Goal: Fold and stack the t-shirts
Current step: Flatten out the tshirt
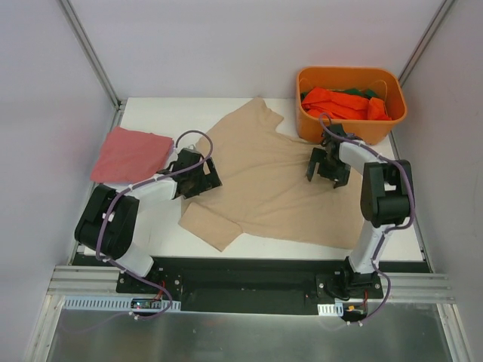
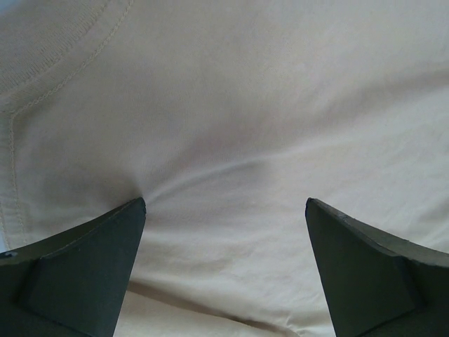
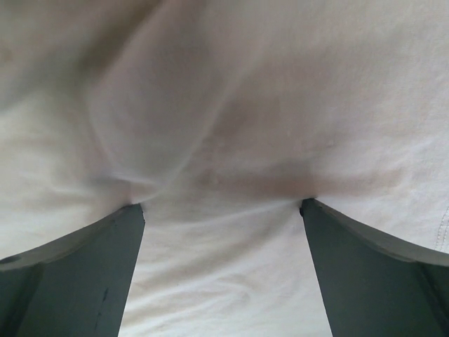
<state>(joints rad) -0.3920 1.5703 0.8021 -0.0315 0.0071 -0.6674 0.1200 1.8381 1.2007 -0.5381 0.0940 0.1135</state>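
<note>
The beige t-shirt (image 1: 264, 181) is spread, rumpled, across the middle of the white desk (image 1: 158, 113). The left claw (image 1: 198, 175) is held spread wide at its left edge, with the tips set against the cloth and nothing pinched. The right claw (image 1: 326, 167) is likewise spread wide on its right side. A pinkish-red t-shirt (image 1: 130, 153) is laid folded at far left. Orange t-shirts (image 1: 339, 102) are piled in the orange bin (image 1: 385, 127).

No legible text or labels anywhere.

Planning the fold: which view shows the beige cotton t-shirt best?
Top external: the beige cotton t-shirt lies spread out, outline mostly visible. Both wrist views show only close-up cloth; the left catches a stitched seam.
</note>
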